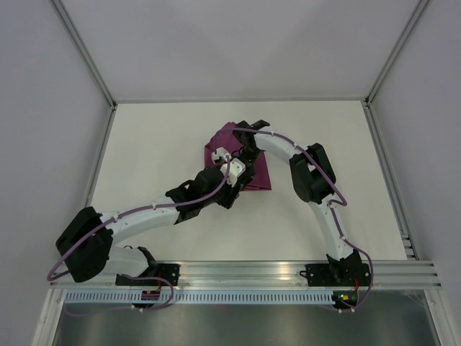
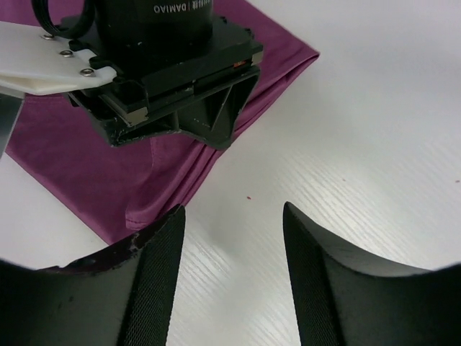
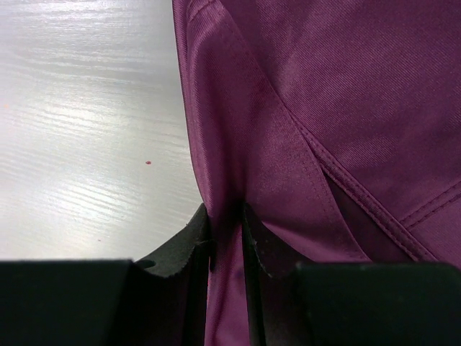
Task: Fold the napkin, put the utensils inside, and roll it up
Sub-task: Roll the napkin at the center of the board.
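The plum-purple napkin (image 1: 261,174) lies bunched and partly folded in the middle of the white table, mostly covered by both arms' ends. My right gripper (image 3: 225,216) is shut on a raised fold of the napkin (image 3: 346,94), with cloth pinched between its pads. My left gripper (image 2: 232,216) stands open over bare table just beside the napkin's (image 2: 86,166) edge, with nothing between its fingers. The right gripper's black body (image 2: 173,72) hangs over the cloth in the left wrist view. From above, the left gripper (image 1: 238,175) and right gripper (image 1: 241,148) are close together. The utensils are out of view.
The white table (image 1: 158,144) is bounded by grey walls and metal corner posts (image 1: 94,65). An aluminium rail (image 1: 245,270) with both arm bases runs along the near edge.
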Controlling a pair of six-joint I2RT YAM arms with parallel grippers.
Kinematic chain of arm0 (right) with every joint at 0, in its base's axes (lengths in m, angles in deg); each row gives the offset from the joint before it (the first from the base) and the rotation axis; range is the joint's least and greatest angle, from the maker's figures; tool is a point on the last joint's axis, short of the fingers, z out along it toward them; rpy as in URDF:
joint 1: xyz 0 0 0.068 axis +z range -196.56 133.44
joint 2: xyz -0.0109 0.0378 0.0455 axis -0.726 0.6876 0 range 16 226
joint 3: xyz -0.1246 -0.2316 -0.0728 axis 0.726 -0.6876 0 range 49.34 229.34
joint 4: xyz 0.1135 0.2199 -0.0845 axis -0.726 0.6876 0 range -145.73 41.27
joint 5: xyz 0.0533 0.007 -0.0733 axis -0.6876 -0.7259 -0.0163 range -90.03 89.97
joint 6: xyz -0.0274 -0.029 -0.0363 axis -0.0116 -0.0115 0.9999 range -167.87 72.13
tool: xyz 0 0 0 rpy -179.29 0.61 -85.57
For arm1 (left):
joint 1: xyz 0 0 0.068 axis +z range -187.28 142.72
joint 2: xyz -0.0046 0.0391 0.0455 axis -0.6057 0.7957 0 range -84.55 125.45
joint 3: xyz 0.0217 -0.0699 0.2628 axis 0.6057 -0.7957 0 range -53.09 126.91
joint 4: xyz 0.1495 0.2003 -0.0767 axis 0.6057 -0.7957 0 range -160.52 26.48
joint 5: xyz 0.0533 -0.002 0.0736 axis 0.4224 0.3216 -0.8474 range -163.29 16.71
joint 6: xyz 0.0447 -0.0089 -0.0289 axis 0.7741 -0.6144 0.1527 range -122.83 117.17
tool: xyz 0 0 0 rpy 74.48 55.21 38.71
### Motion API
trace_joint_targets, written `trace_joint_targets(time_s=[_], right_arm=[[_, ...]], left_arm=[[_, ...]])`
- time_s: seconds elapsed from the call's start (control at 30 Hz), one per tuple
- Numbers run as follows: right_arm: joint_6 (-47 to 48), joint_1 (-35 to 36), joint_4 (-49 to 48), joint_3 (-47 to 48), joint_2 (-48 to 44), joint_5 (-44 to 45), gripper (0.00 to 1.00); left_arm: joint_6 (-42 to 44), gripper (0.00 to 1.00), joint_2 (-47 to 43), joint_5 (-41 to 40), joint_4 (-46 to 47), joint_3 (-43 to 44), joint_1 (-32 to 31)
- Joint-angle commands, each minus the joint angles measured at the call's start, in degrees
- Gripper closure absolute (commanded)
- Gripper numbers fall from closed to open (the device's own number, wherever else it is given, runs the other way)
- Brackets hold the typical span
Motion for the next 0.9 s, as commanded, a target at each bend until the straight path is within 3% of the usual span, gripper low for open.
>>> trace_joint_targets(time_s=[0.0,0.4,0.87], right_arm=[[2.7,-0.6,5.5,-2.3,7.0,7.0,0.83],[2.7,-1.3,7.0,-0.1,9.2,7.4,0.83],[2.6,-1.3,8.1,1.9,10.4,8.0,0.84]], left_arm=[[5.7,0.37,4.2,-3.2,2.0,4.2,-0.8],[15.0,0.3,17.1,-6.8,4.5,8.3,-1.3],[19.2,0.28,25.5,-6.9,4.7,12.0,-1.4]])
